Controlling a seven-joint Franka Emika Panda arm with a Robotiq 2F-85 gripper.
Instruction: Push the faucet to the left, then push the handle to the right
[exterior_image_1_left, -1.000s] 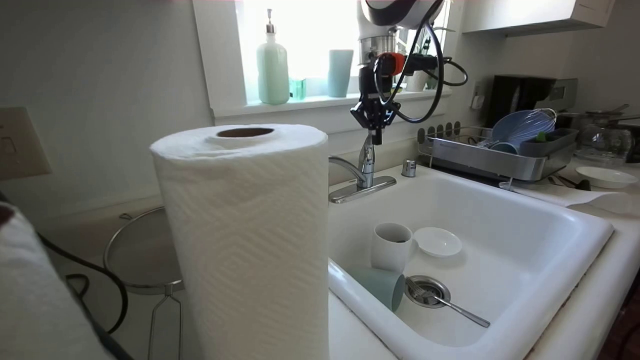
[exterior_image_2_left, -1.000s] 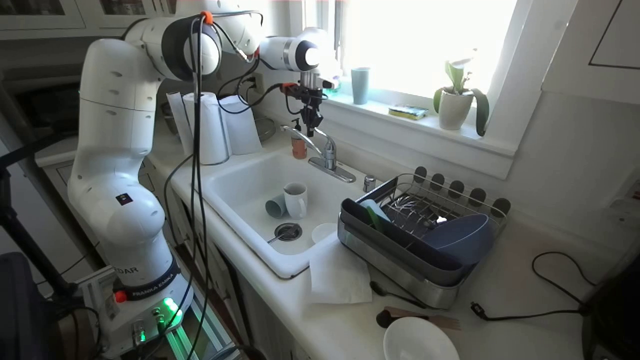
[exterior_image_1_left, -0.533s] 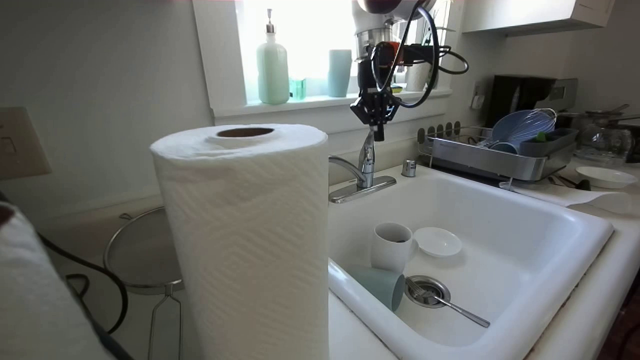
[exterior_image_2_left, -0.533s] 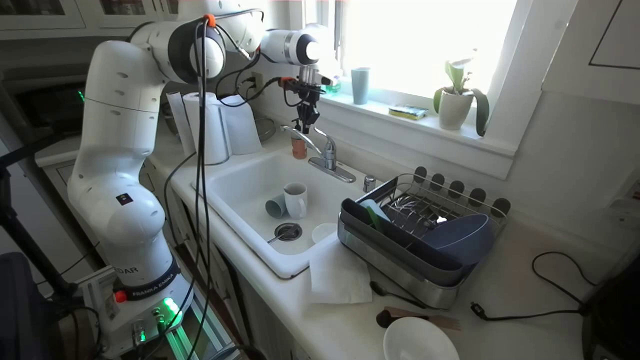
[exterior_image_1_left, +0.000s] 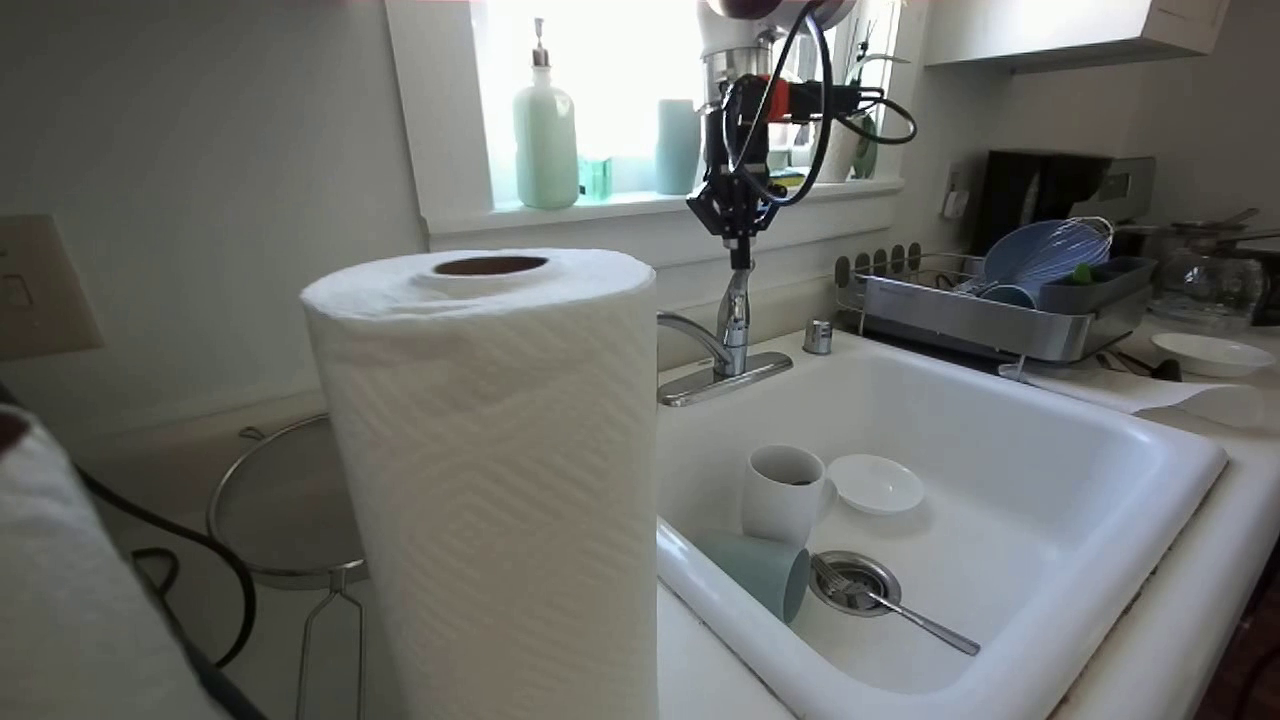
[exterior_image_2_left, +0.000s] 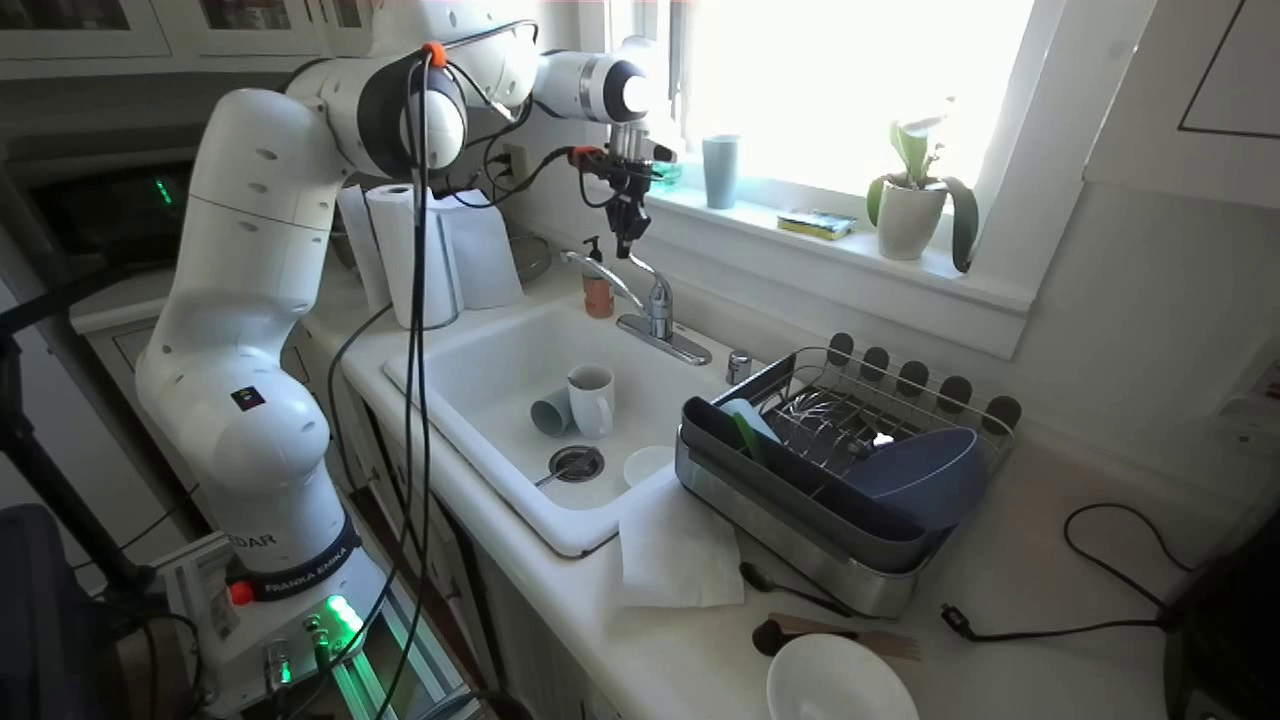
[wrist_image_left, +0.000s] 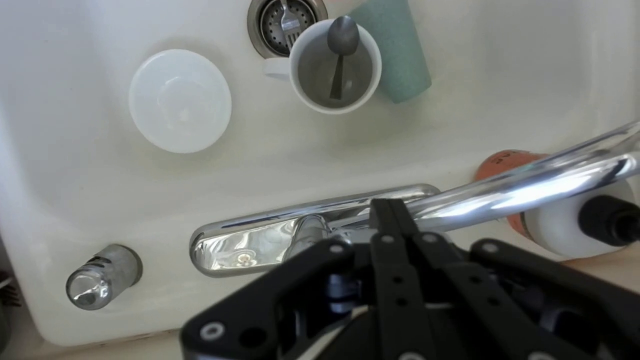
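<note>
Wrist view: my fingers (wrist_image_left: 382, 220) are clenched tip to tip with nothing between them, good as a blunt prod. The faucet (wrist_image_left: 530, 186) points left, toward the paper towel roll (exterior_image_1_left: 485, 480), so I judge the first push done and the second in hand. The handle (exterior_image_2_left: 650, 268) rises above the chrome base (exterior_image_2_left: 688, 345); in both exterior views the fingers end right by its tip, seemingly just left of it. Whether they touch I cannot tell, and from the wrist they hide that tip. Next, I'd say, I come down slightly so they bear on the handle's side, then sweep right, gently, since at this height they might skate over the top.

On the far side the window sill (exterior_image_1_left: 640, 206) looks close, so I'd keep the stroke parallel to it. To the right, the low chrome cap (exterior_image_1_left: 818, 337) comes first and the dish rack (exterior_image_1_left: 965, 318) beyond it, well apart from the handle, so a short sweep should fit. Toward the near side the sink (exterior_image_2_left: 500, 475) drops away, the mug (exterior_image_2_left: 588, 405) sitting well down in it, so I'd back off that way.
</note>
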